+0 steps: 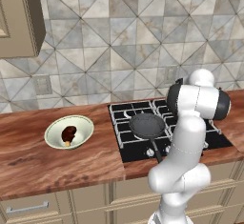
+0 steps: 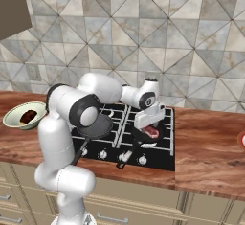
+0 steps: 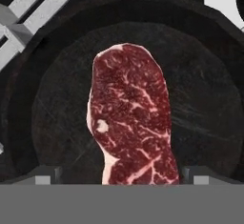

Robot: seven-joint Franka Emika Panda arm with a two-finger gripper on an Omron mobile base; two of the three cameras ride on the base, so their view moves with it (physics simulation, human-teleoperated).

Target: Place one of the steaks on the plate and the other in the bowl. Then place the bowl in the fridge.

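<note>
Two steaks, marbled red steak [image 3: 131,123] lying in round black frying pan [image 3: 205,113] on black gas hob [image 2: 162,150], gripper [image 2: 150,123] spread wide just above it, brown wooden counter [image 1: 57,163], dark steak [image 1: 68,134] in cream-green bowl [image 1: 83,123] left, grey patterned tile wall [image 1: 119,42] behind.

Wooden counter [image 1: 57,166] carries a cream-green bowl [image 1: 69,132] near its left end, a black stovetop [image 2: 143,159] set in beside it. On the stovetop: a frying pan [image 1: 147,124] and a second dark pan [image 3: 57,99].
</note>
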